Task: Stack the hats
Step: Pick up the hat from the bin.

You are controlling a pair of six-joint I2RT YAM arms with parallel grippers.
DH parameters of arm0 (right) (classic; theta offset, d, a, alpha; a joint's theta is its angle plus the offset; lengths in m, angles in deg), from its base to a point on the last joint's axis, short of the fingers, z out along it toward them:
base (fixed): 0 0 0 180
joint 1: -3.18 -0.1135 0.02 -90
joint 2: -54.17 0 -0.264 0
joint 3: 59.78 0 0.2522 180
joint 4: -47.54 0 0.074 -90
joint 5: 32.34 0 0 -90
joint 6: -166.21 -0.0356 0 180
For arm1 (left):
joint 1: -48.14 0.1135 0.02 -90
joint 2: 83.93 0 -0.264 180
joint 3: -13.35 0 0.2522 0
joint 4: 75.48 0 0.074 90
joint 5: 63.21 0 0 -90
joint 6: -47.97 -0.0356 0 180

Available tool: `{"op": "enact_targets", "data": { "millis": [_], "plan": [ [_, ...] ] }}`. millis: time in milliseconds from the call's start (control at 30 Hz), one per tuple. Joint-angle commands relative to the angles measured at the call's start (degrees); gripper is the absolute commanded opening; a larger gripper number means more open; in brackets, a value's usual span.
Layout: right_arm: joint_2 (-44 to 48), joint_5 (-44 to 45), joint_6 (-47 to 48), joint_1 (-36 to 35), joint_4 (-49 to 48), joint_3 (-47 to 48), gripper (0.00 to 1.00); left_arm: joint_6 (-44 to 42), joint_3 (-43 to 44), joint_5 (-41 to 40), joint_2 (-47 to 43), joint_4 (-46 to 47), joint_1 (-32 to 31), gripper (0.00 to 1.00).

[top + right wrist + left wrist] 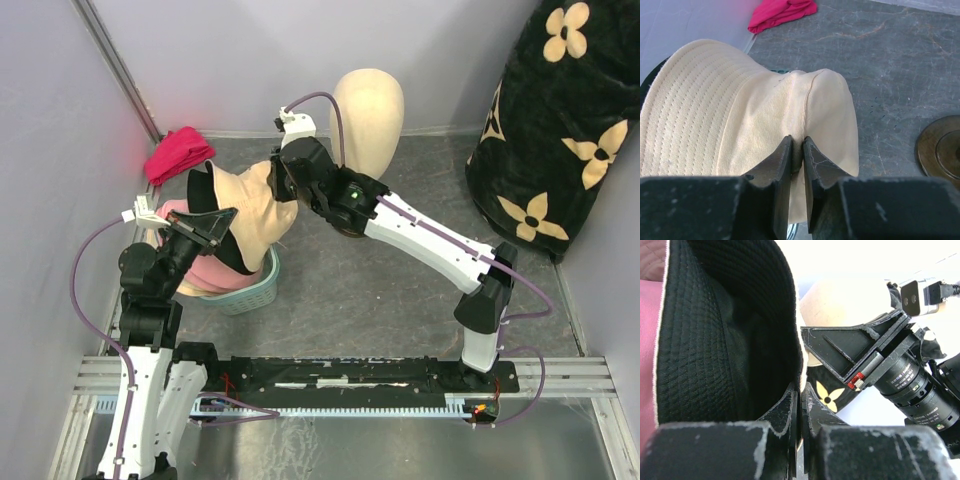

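Between the two grippers, the beige hat (250,205) hangs stretched just above the basket (262,287). The left gripper (800,397) is clamped tight on the edge of the hat's brim, with the black lining facing its camera. The right gripper (796,150) is pinched almost closed on a fold of the crown. Just below the left gripper, a pink hat (212,272) sits in the teal basket; whether others lie under it cannot be told. The step in hand looks like bringing the beige hat over the pink one. The next move probably calls for lowering both grippers together, with the hat's open side down and centred on the pink crown, then letting go. Beyond the right gripper, a red cloth (782,12) lies outside the basket.
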Motion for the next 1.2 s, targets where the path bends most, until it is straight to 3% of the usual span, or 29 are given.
{"op": "enact_targets", "data": {
  "millis": [0, 600, 667, 800, 900, 1167],
  "plan": [
    [3.6, 3.0, 3.9, -0.3, -5.6, 3.8, 0.21, 2.1, 1.1, -0.2, -0.7, 6.1, -0.1, 0.08],
    [1.5, 2.5, 12.2, -4.3, -8.1, 11.3, 0.18, 2.7, 2.2, -0.2, 0.2, 8.5, -0.1, 0.07],
    [1.5, 3.1, 13.1, -4.5, -6.8, 11.6, 0.22, 2.7, 2.4, -0.6, 0.0, 8.7, -0.1, 0.03],
    [3.5, 3.7, 15.4, -4.6, -3.6, 9.6, 0.43, 1.9, 3.6, -2.1, -0.3, 8.1, -0.1, 0.03],
    [6.4, 3.7, 16.7, -4.6, -3.0, 5.3, 0.53, 1.0, 4.9, -5.2, -1.5, 5.5, -0.2, 0.03],
    [15.0, 5.2, 16.1, -4.6, -6.8, -11.3, 0.59, -0.4, 7.8, -14.3, -4.8, -4.2, -0.1, 0.03]
  ]
}}
